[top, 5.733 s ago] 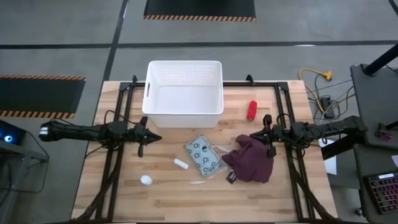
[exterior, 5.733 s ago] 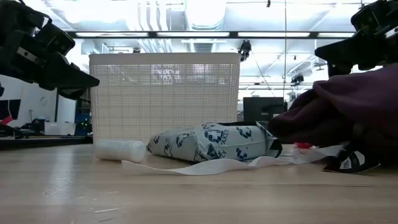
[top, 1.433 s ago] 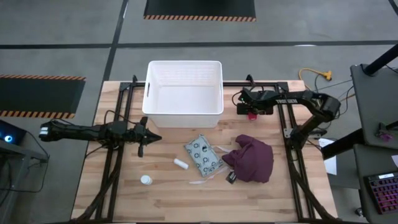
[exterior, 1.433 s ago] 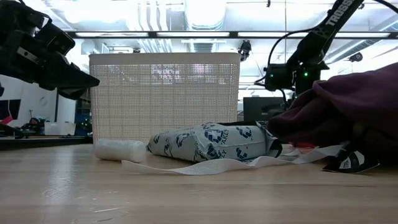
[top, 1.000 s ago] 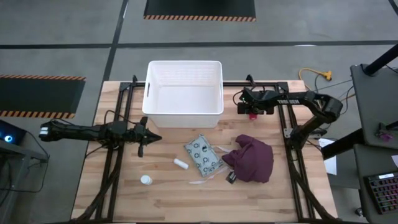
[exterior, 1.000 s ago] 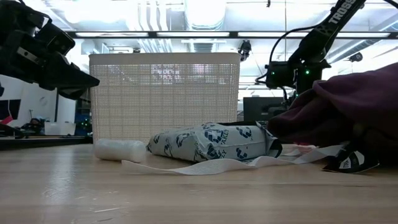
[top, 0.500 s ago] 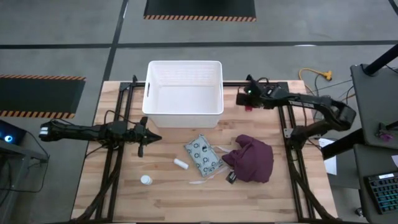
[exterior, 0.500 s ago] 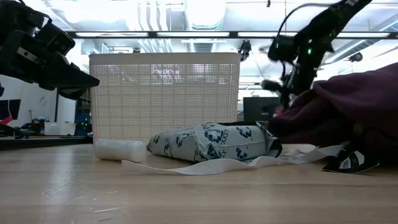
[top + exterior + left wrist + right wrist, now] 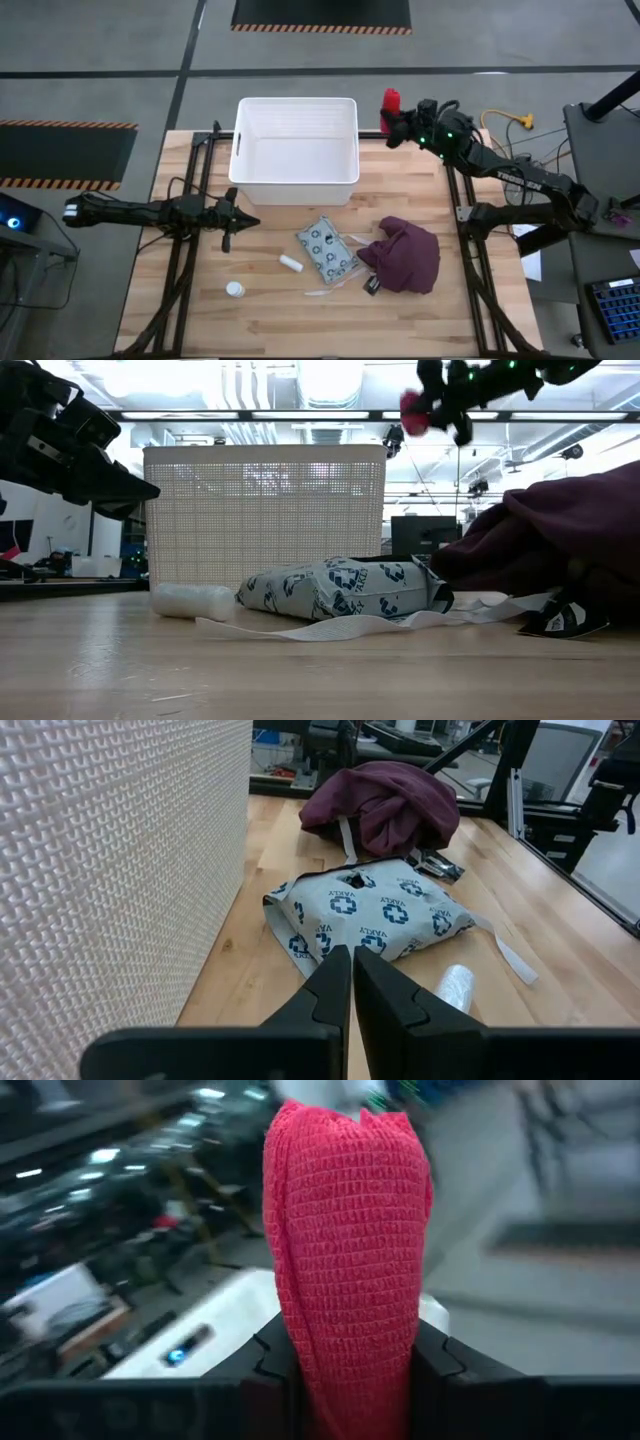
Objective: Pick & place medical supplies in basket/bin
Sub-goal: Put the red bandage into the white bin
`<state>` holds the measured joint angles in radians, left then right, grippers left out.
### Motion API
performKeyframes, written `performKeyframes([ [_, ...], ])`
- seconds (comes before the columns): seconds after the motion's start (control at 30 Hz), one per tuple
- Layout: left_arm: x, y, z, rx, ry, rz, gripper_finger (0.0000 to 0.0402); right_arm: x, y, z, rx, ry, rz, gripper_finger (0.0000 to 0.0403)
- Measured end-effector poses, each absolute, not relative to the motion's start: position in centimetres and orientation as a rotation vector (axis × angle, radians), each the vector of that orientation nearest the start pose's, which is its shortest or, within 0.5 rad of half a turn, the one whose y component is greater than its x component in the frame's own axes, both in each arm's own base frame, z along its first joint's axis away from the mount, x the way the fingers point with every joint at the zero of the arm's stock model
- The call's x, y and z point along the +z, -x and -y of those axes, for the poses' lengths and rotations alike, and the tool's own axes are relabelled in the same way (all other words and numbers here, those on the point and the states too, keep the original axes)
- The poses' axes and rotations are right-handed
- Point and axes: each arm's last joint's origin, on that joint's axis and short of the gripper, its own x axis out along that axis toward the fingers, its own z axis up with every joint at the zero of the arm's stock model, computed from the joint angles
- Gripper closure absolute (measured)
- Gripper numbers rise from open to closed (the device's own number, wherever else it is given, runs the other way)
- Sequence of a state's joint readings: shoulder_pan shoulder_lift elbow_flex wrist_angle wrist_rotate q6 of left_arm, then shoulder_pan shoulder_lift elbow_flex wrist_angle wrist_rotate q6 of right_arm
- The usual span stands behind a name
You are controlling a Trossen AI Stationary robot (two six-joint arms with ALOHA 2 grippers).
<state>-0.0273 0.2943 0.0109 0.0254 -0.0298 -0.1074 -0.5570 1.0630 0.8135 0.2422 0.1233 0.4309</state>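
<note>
The red roll (image 9: 391,99) is up in the air in my right gripper (image 9: 398,113), just off the far right corner of the white tub (image 9: 297,150); the low view shows the red roll (image 9: 411,402) above the tub's rim. The grey-green packet (image 9: 326,250), the white cylinder (image 9: 290,263) and the small white round piece (image 9: 234,289) lie on the table near the tub's near side. My left gripper (image 9: 250,222) is shut and hovers at the tub's near left corner, touching nothing. My right gripper (image 9: 345,1355) pinches the red roll between its two fingers, one on each side of the roll's end (image 9: 345,1330) nearest the wrist. The rest of the roll sticks out past the fingertips. The fingers come about level from the table's right. The roll is lifted clear.
A maroon cloth (image 9: 405,255) lies bunched on the table's right half, beside the packet. A white strip (image 9: 330,628) trails from the packet. The left wrist view shows the tub's ribbed wall (image 9: 110,870) close by, with the packet (image 9: 365,915) and cylinder (image 9: 455,988) ahead.
My right gripper, shut on the red roll, has risen from the table right of the tub and moved toward the far edge and slightly left, to the tub's far right corner. The roll has been lifted clear of the table, from tabletop level to above the tub's rim.
</note>
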Motion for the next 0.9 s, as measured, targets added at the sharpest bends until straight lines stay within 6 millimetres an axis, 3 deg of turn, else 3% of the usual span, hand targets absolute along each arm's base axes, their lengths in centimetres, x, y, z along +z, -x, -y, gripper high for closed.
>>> performKeyframes([
  [0.23,14.4,-11.3,0.2,0.017,0.099,-0.258,0.0402,32.8,-21.8,12.8,-0.538,-0.375,0.091,0.0310],
  [0.43,14.4,-11.3,0.2,0.017,0.099,-0.258,0.0402,32.7,-25.8,12.3,-0.212,-0.375,-0.027,0.0310],
  [0.7,14.4,-11.3,0.2,0.017,0.100,-0.258,0.0402,33.9,-30.4,12.5,-0.155,-0.269,-0.105,0.0310],
  [0.9,14.4,-11.3,0.2,0.017,0.100,-0.258,0.0402,34.4,-32.7,13.5,-0.172,-0.257,-0.226,0.0301],
])
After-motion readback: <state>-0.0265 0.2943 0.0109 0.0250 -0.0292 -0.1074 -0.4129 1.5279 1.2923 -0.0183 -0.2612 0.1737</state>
